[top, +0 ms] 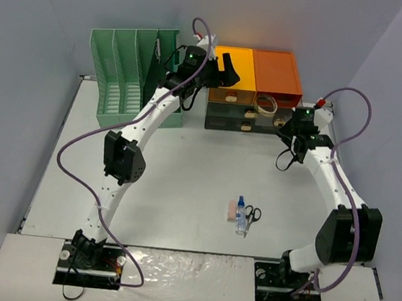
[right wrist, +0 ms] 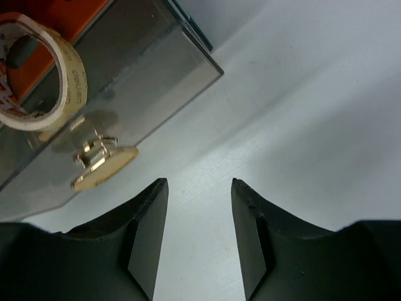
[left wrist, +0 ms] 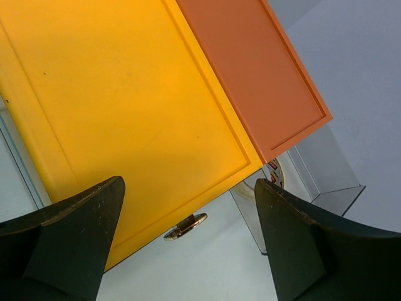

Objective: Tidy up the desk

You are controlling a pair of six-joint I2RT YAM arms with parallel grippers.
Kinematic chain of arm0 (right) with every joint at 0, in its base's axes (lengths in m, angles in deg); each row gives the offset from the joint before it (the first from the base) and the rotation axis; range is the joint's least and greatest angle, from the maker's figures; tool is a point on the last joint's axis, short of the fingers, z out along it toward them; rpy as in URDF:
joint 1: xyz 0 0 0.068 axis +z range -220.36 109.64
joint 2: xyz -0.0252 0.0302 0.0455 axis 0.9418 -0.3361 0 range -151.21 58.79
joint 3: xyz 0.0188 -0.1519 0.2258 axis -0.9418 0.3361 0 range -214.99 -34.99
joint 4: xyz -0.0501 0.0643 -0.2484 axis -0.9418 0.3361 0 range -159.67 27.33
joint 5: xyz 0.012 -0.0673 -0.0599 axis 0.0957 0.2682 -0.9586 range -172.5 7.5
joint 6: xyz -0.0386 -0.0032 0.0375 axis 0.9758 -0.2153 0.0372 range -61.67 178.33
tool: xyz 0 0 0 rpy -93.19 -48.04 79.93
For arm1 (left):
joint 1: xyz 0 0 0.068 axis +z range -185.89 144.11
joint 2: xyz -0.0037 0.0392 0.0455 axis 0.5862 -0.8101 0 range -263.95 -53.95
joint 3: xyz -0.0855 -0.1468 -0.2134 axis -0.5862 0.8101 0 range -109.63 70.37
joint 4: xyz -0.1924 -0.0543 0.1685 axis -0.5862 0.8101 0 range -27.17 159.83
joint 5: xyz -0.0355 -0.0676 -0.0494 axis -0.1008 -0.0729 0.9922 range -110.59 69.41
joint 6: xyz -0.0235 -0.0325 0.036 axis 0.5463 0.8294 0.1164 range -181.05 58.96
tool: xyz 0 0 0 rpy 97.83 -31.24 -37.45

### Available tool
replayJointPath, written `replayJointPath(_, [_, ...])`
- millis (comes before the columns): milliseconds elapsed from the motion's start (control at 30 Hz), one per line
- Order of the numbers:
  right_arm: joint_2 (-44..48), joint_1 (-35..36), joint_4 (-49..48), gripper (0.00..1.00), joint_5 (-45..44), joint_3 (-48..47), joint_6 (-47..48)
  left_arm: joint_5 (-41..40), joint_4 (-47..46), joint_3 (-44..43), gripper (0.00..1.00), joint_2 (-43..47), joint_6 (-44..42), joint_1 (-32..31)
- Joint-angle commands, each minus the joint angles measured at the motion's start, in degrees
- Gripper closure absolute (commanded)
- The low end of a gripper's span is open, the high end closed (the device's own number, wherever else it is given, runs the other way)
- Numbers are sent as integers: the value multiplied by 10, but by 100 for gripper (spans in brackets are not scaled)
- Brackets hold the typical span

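The desk (top: 183, 177) is a flat white tabletop. On it, near the front middle, lie a pink eraser (top: 232, 211), a small blue bottle (top: 240, 217) and black-handled scissors (top: 252, 215). My left gripper (top: 229, 71) is open and empty, hovering over the yellow drawer (left wrist: 125, 100) of the cabinet, with its brass knob (left wrist: 185, 226) between the fingers in the left wrist view. My right gripper (top: 288, 128) is open and empty, well above the desk (right wrist: 301, 94) in front of a pulled-out clear drawer (right wrist: 144, 69) that holds a tape roll (right wrist: 44, 81).
A green slotted file rack (top: 129, 77) stands at the back left. The drawer cabinet (top: 255, 91) has yellow and orange top units (top: 277, 72) over dark green drawers. The clear drawer's brass knob (right wrist: 103, 166) sits just left of my right fingers. Grey walls surround the desk.
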Motion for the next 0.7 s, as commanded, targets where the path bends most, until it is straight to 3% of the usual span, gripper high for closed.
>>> replayJointPath(0, [-63, -4, -101, 58, -10, -51, 19, -19, 61, 15, 18, 40, -16, -1])
replayJointPath(400, [-233, -5, -179, 57, 31, -216, 9, -43, 96, 50, 18, 60, -40, -7])
replayJointPath(667, [-259, 2, -178, 57, 64, -271, -4, -50, 108, 59, 18, 66, -47, -6])
